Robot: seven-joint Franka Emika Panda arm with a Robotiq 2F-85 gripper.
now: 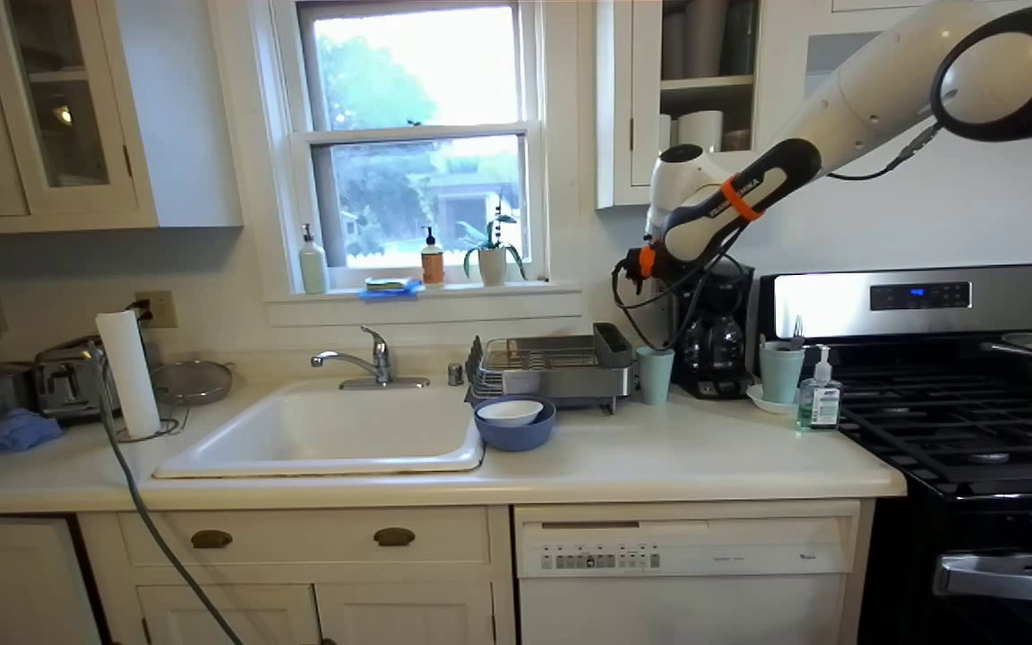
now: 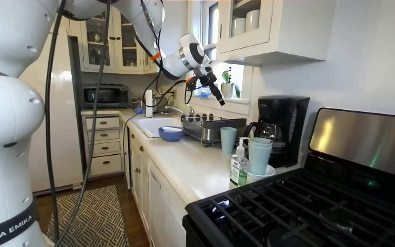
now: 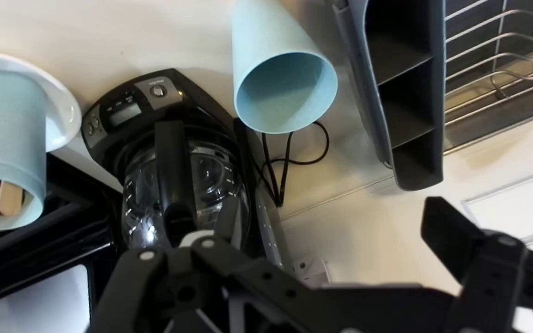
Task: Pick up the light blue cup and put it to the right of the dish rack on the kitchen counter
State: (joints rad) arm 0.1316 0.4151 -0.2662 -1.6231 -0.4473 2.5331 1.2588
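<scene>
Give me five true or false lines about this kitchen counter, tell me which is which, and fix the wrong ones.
1. In an exterior view, the light blue cup stands to the right of the dish rack. True.
2. The gripper is shut on that cup. False: it is open and apart from it.
3. The white bowl sits inside the blue bowl. True.
4. The clear pump bottle stands in the sink. False: it stands on the kitchen counter, next to the stove.
5. The glass carafe is in the coffee maker. True.
</scene>
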